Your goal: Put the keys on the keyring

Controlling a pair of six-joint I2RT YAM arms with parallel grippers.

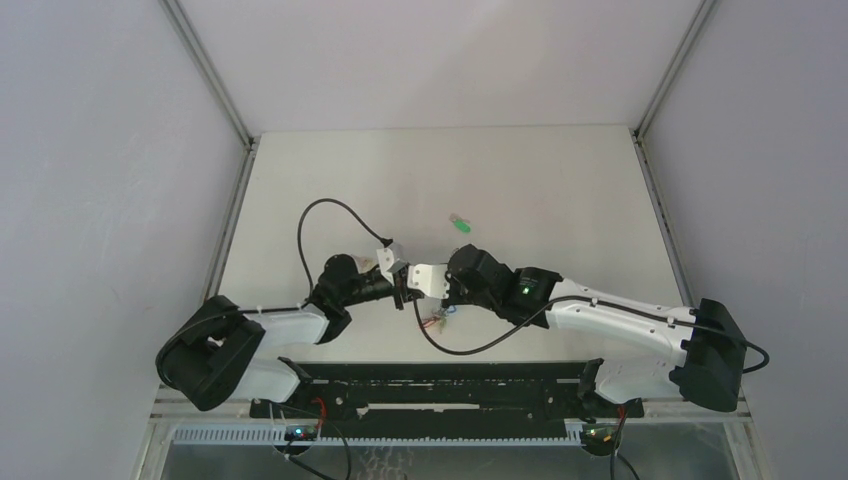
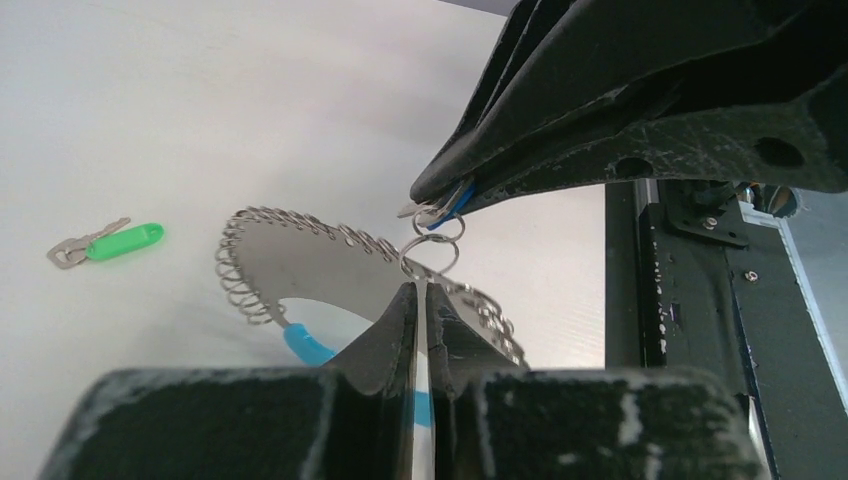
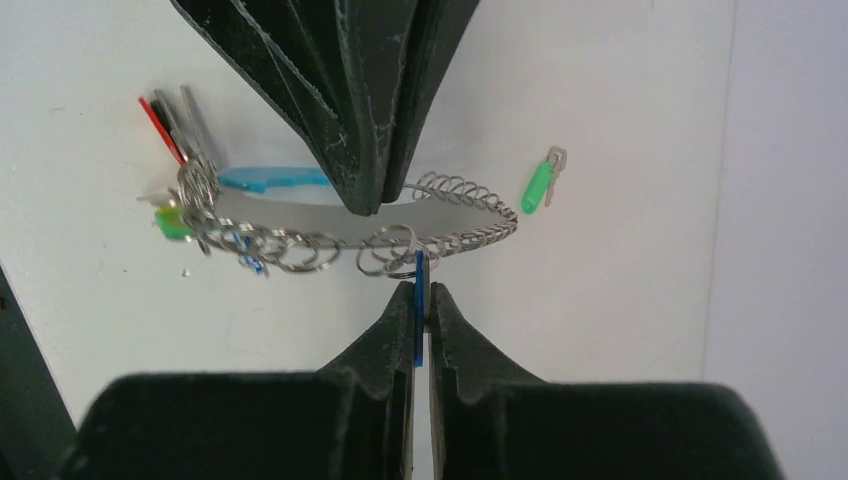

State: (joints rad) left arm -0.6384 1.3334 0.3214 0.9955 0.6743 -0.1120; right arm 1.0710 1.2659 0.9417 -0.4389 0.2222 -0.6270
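Note:
My left gripper (image 2: pixel 421 290) is shut beside the keyring (image 2: pixel 300 228), a silver coiled ring with a turquoise sleeve (image 2: pixel 305 347). The ring hangs above the table from the blue key's split ring. My right gripper (image 3: pixel 421 292) is shut on the blue key (image 3: pixel 419 272). The key's small split ring (image 3: pixel 390 250) touches the keyring's coil (image 3: pixel 470 228). The green key (image 3: pixel 538 186) lies loose on the table beyond the ring and also shows in the top view (image 1: pixel 461 226). Red and green tags (image 3: pixel 170 150) hang at the ring's far end. No orange-yellow key shows clearly.
Both grippers meet tip to tip near the table's front middle (image 1: pixel 418 296). A black cable (image 1: pixel 320 215) loops over the table behind the left arm. A black rail (image 2: pixel 690 330) runs along the near edge. Grey walls stand close on both sides.

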